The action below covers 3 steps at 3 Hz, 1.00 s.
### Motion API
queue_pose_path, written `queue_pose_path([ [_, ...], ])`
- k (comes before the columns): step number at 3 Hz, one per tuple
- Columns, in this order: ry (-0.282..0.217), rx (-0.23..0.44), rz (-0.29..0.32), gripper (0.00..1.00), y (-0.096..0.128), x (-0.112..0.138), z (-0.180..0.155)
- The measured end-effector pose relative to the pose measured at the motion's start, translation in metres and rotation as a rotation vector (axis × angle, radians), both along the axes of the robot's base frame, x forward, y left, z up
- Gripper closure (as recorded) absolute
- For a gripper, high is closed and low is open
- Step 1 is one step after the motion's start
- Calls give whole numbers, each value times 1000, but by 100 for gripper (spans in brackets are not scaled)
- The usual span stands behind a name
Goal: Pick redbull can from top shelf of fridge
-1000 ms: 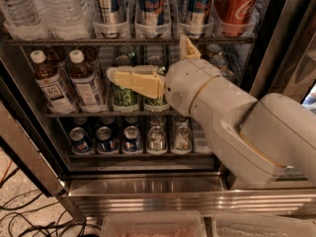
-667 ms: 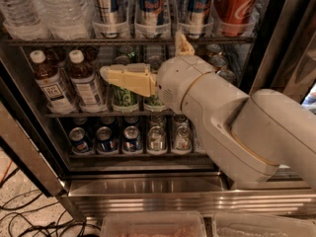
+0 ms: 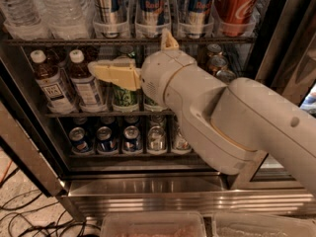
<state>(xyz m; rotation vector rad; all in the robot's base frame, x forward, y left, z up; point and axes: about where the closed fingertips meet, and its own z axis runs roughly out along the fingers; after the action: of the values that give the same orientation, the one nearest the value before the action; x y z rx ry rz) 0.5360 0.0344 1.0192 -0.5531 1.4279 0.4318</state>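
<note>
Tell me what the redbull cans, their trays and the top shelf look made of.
The redbull cans: likely aluminium, glossy, with bright reflection streaks on their blue-and-silver sides. The trays: clear plastic, since the cans' bases show through. The top shelf: dark metal wire, seemingly, by its thin bars. The gripper hangs below that shelf, before a green can.

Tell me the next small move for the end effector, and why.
Probably raise it. The end effector, open, sits in front of the green can on the middle rack, below the top shelf. The redbull can stands in a clear tray on that shelf, above it. Lifting first should bring it level with the can before reaching in.
</note>
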Motion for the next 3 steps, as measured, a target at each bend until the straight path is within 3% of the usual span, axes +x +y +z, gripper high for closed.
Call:
queue_pose_path([
  [3, -13, 7, 1, 0, 14, 9, 9],
])
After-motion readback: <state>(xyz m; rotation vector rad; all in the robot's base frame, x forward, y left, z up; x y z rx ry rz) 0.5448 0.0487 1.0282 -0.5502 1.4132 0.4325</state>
